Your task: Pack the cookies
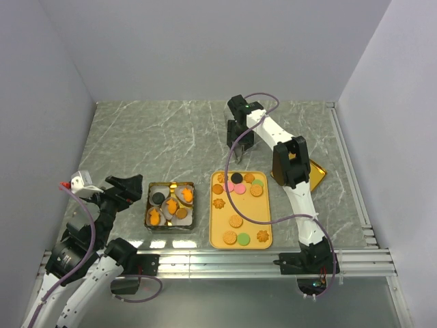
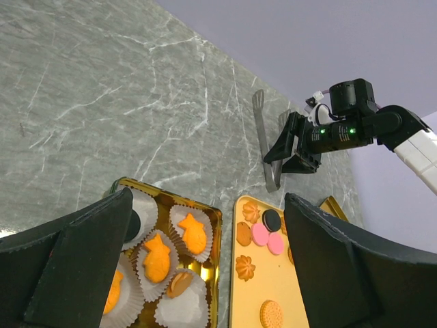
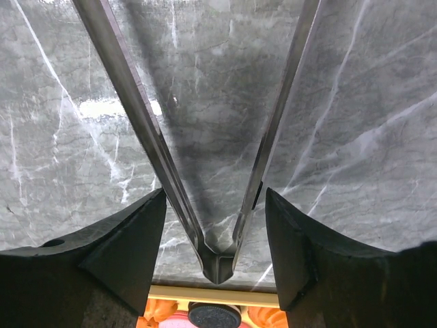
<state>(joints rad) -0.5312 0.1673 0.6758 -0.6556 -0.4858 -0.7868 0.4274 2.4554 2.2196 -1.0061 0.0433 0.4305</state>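
Note:
Several cookies (image 1: 235, 221) lie loose on a yellow tray (image 1: 249, 210): tan rounds, flower shapes, pink, green and dark discs. The left wrist view shows pink cookies (image 2: 260, 234) on it, and a dark cookie (image 3: 215, 316) peeks in at the bottom of the right wrist view. Metal tongs (image 3: 218, 263) rest on the marble just beyond the tray, hinge towards it. My right gripper (image 1: 237, 145) straddles the tongs (image 2: 263, 133), open, with a gap showing at its right finger. My left gripper (image 2: 208, 198) hangs open and empty to the left of the gold tin (image 1: 148, 205).
The gold tin (image 2: 217, 225) holds white paper cups with orange fish-shaped biscuits (image 2: 192, 232) and a dark one. A gold lid (image 1: 315, 175) lies right of the tray, partly under the right arm. White walls close in three sides.

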